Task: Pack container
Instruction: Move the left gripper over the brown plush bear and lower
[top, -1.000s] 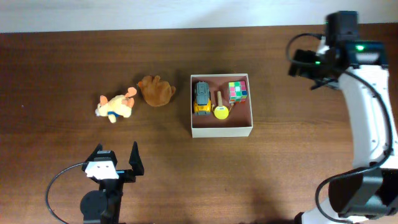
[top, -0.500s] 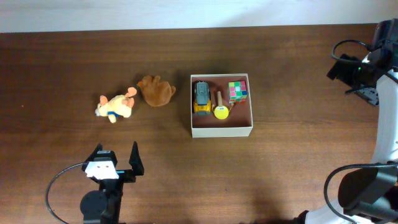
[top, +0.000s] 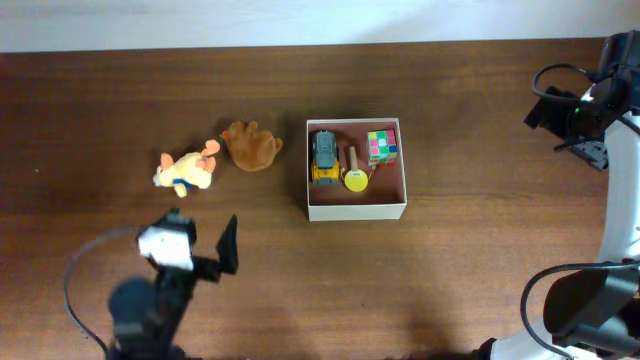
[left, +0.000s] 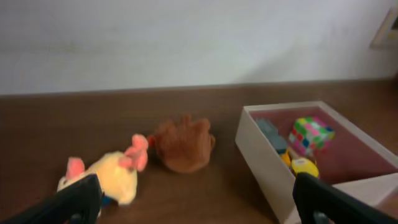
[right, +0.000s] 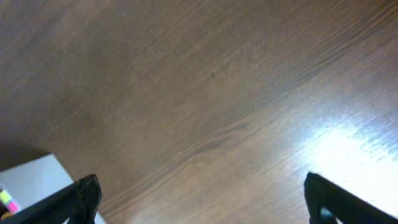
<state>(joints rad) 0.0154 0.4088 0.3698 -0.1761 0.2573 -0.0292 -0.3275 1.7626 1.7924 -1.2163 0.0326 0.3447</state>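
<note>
The container (top: 357, 209) is a square white-walled box with a pinkish-brown inside, at the table's middle; it also shows in the left wrist view (left: 261, 163) and its corner in the right wrist view (right: 34, 177). Inside lie a yellow-grey toy truck (top: 324, 157), a yellow-headed wooden toy (top: 355, 178) and a colour cube (top: 382, 147). Left of it lie a brown plush (top: 251, 146) and a yellow-pink plush (top: 187, 170). My left gripper (top: 203, 258) is open and empty, near the front edge. My right gripper (top: 560, 115) is open, empty, far right of the container.
The dark wooden table (top: 120, 100) runs to a pale wall at the back. The right arm's white links (top: 622, 200) stand along the right edge. A black cable (top: 75, 285) loops by the left arm.
My left arm has tilted and shifted slightly right and up the table. My right arm swung from near the container out to the far right edge, then held still.
</note>
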